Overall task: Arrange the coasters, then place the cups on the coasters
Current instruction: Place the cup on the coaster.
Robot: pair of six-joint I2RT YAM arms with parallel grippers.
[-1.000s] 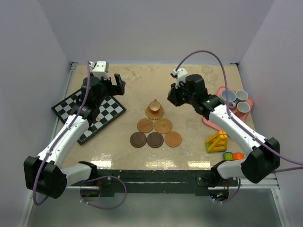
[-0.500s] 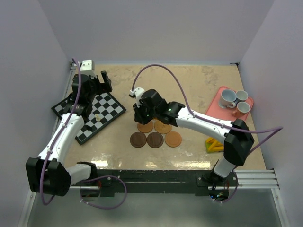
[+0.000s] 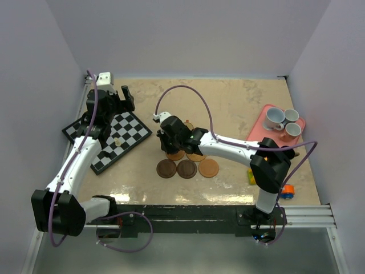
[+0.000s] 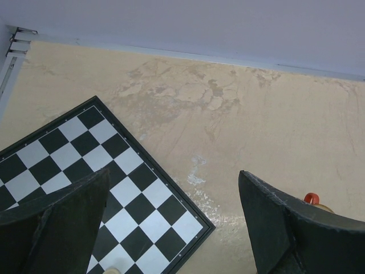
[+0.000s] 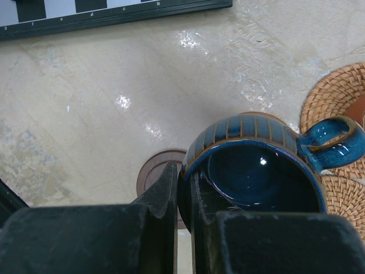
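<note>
My right gripper is shut on the rim of a dark blue cup, with one finger inside and one outside. It holds the cup above a dark brown coaster, next to woven orange-tan coasters. From above, this gripper hangs over the left of the coaster group, hiding part of it. Two dark brown coasters and an orange-tan one lie in the front row. My left gripper is open and empty above the chessboard corner. An orange cup handle peeks past its right finger.
A chessboard lies at the left with a small pale piece on it. A pink tray at the right holds three pale cups. A yellow toy and an orange cylinder sit near the front right.
My right arm has moved leftward and toward the front, over the coasters, still shut on the cup. The left arm drew back toward the far left corner, then stayed put.
</note>
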